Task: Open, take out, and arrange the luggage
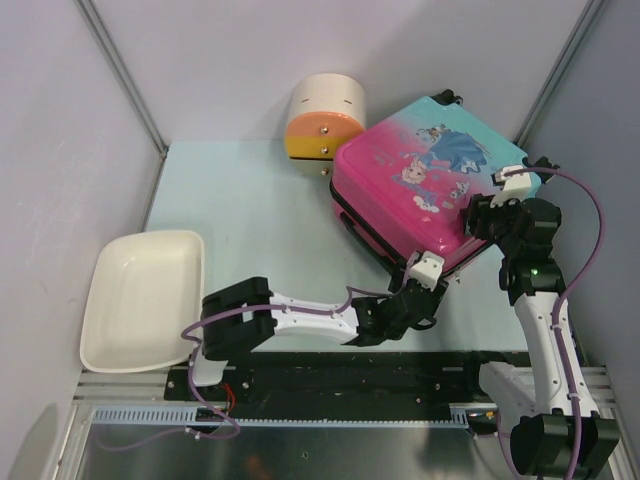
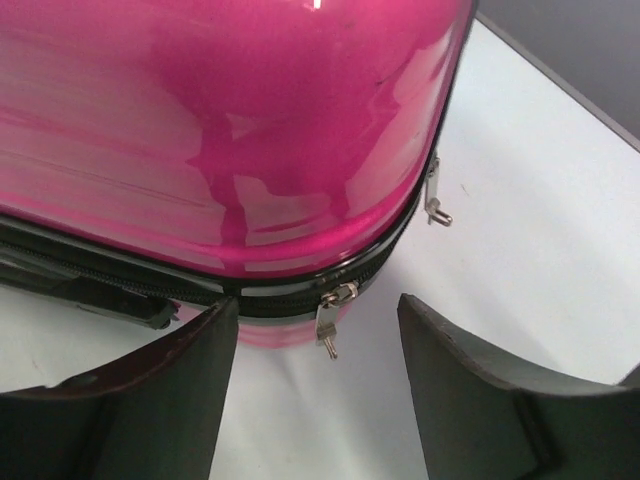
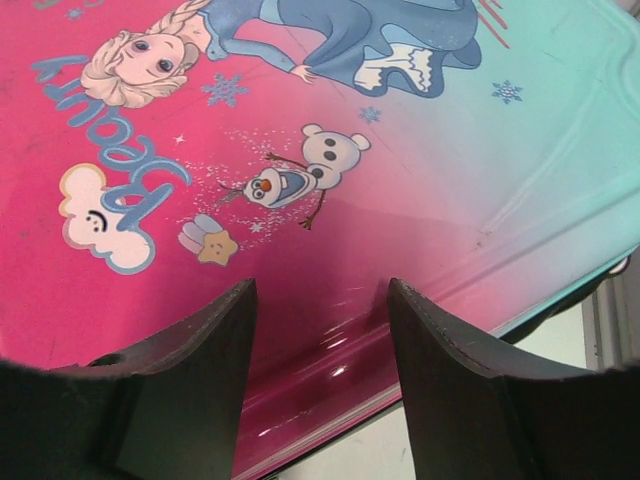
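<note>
Left gripper, jaws spread wide and empty, faces the closed pink corner of the luggage; a metal zipper pull hangs just ahead, between its fingers. Right gripper, jaws likewise apart and holding nothing, hovers over the printed lid near its edge

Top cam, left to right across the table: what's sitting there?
white tray → cream round box → suitcase
</note>
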Motion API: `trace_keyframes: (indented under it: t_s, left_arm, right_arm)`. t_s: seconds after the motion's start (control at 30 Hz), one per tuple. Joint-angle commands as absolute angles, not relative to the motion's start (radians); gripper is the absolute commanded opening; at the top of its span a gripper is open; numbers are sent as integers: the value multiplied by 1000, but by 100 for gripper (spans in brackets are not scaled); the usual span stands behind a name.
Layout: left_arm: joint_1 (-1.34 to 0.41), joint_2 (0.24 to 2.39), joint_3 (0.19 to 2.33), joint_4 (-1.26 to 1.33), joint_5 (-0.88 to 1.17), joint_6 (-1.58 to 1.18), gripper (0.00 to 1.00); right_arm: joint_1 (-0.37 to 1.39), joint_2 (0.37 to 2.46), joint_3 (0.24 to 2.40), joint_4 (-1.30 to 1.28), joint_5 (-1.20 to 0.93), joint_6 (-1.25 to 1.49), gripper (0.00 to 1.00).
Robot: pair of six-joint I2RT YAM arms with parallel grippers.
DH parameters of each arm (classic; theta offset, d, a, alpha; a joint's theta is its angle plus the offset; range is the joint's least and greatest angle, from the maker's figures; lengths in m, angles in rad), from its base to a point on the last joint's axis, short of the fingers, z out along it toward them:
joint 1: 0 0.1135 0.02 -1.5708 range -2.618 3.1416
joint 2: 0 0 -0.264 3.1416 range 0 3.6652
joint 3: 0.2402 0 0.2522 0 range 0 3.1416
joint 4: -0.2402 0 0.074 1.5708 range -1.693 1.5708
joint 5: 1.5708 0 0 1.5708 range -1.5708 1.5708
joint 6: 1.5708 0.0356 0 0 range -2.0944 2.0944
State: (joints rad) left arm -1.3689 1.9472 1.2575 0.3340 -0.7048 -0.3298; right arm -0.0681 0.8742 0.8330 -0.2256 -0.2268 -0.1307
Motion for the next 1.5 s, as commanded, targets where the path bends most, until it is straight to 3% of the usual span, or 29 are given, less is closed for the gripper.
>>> trace_keyframes:
  t_s: [0.0, 0.27, 0.3, 0.53, 1.47]
  left_arm:
    - [-1361, 2020, 1336, 250, -773, -393, 65]
    - [-1325, 2008, 1270, 216, -718, -449, 42]
    - [-1321, 2005, 1255, 216, -715, -452, 34]
    - [-1307, 1962, 1212, 224, -733, -420, 1]
    - [-1114, 1759, 885, 500, -651, -71, 0]
  right_arm:
    - [-72, 871, 853, -218, -278, -115, 59]
    - [-74, 884, 812, -230, -296, -167, 50]
    - [-74, 884, 792, -226, -290, -175, 49]
    - [-87, 887, 720, -213, -255, -251, 40]
    - [-133, 891, 681, -225, -291, -322, 35]
